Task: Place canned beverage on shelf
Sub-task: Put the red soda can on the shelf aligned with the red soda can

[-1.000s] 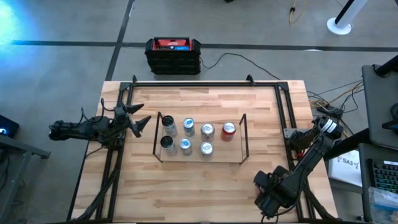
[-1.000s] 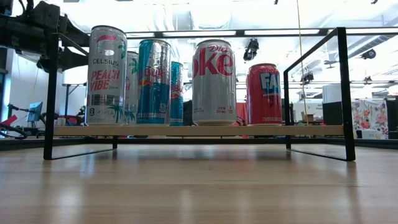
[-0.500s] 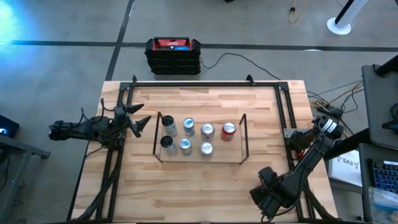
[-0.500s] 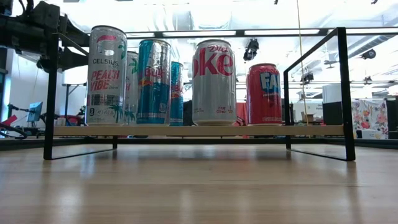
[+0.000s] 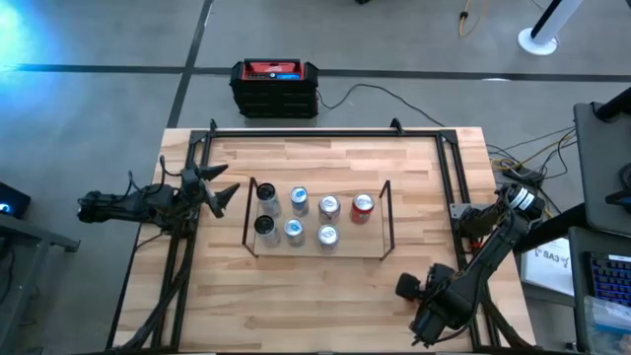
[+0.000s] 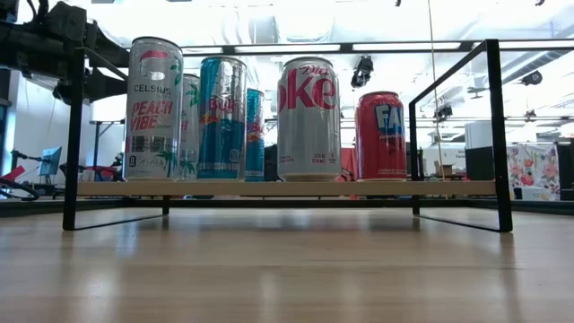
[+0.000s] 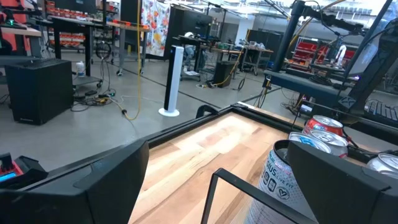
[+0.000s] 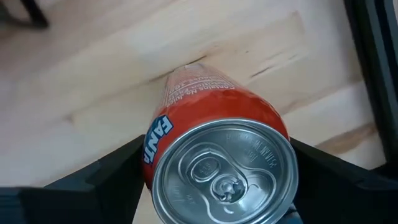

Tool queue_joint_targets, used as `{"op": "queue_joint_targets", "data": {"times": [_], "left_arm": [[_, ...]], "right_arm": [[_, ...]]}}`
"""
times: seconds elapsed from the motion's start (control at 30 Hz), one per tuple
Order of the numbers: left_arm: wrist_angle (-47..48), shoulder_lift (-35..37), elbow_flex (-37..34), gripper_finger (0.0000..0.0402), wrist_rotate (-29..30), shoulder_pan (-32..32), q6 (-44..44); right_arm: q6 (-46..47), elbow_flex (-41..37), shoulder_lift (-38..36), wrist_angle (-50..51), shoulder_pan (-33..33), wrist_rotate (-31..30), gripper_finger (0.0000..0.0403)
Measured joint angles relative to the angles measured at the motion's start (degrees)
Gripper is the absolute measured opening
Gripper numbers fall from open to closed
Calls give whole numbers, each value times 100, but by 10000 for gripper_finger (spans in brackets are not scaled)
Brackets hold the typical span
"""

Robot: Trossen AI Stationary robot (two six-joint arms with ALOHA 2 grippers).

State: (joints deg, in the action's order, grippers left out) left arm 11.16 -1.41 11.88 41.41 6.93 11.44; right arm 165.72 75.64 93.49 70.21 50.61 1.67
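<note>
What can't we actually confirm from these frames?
- Right hand: whether the fingers press the orange Fanta can. Right wrist view: the can's body hides the contact; high view: the arm covers it.
- The eighth slot on the shelf: the right hand's Fanta is absent from the low view.
- Rear cans' labels: front cans block them in the low view.
- Left hand: waits beside the shelf; left wrist view crops the nearest can.

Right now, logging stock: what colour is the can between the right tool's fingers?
Orange can, silver top; right wrist view shows it best.
</note>
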Motion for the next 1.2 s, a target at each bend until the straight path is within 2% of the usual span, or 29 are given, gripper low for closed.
{"op": "queue_joint_targets", "data": {"times": [0.23, 0.4, 0.87, 1.2], "left_arm": [[1, 0, 0, 368, 0, -2, 0], [1, 0, 0, 368, 0, 0, 0], [0, 0, -1, 368, 0, 0, 0], [-1, 0, 0, 368, 0, 1, -1]], "right_arm": [[1051, 0, 0, 147, -2, 31, 320], [1427, 0, 0, 100, -9, 393, 322], [1423, 0, 0, 93, -2, 476, 324], [1057, 0, 0, 89, -2, 474, 332]]}}
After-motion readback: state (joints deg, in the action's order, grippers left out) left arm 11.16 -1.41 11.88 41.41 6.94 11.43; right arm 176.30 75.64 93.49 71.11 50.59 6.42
